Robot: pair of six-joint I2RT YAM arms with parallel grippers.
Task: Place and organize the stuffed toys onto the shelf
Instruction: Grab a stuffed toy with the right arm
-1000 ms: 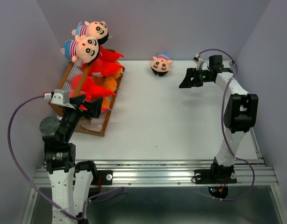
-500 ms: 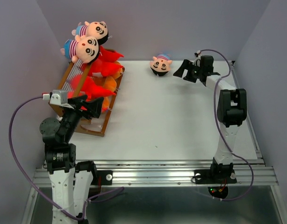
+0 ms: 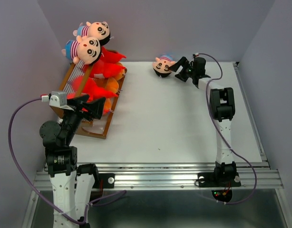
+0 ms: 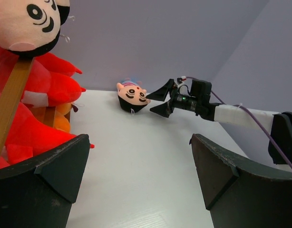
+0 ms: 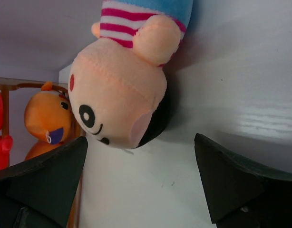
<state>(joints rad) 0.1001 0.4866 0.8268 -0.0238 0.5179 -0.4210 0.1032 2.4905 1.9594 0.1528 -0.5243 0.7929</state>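
Observation:
One doll with a striped shirt lies on the white table at the back, also seen in the left wrist view (image 4: 133,96) and close up in the right wrist view (image 5: 120,99). My right gripper (image 3: 177,71) (image 5: 140,139) is open just right of it, one finger on each side of its near edge, apart from it. The shelf (image 3: 101,130) stands at the left. It holds two dolls on top, red toys (image 3: 91,88) and orange toys (image 5: 46,116) below. My left gripper (image 3: 96,108) (image 4: 140,137) hangs open and empty beside the shelf's front.
Grey walls close in the table at the back and on both sides. The right arm's cable (image 3: 210,56) loops above its wrist. The shelf's wooden post (image 4: 13,95) stands close to my left fingers.
My right gripper has swung left along the back of the table, right up to the lone doll. The left arm has barely moved.

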